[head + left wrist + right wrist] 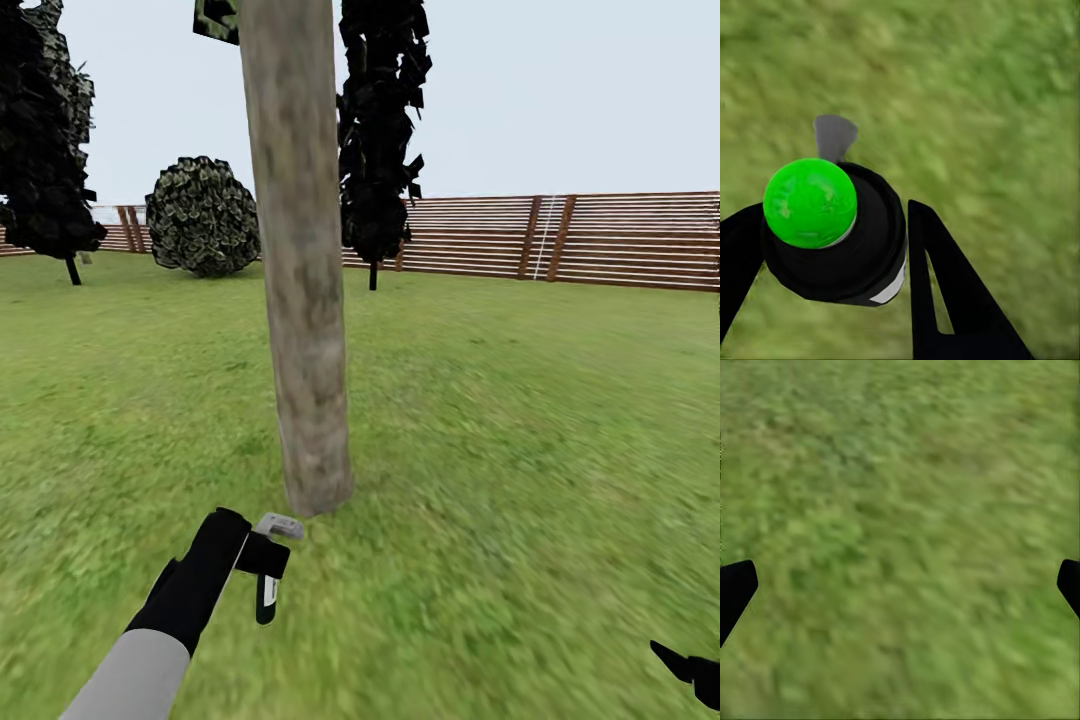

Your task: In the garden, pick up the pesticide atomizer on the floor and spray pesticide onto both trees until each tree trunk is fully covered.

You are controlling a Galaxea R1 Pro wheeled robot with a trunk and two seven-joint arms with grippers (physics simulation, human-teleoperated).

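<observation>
Lawn [560, 450] fills most of head view, slat fence [620, 240] at far edge w/ dark narrow trees [378, 130] and a round bush [203, 215]. Tree trunk [300, 280] stands upright just ahead, mottled grey-brown. Left gripper [832, 247] clamped on pesticide atomizer [840, 240] near trunk base, grey nozzle toward trunk, green cap facing wrist cam. Right gripper [900, 585] fingers wide apart over grass, holding nothing.

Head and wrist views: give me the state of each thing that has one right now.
Left tool: shut on the atomizer.
Atomizer: held, lifted off the lawn, grey nozzle toward the trunk's base in the head view.
Right tool: open, holding nothing, over grass.
Tree trunk: upright, mottled grey-brown; no visible spray coating I can tell.
</observation>
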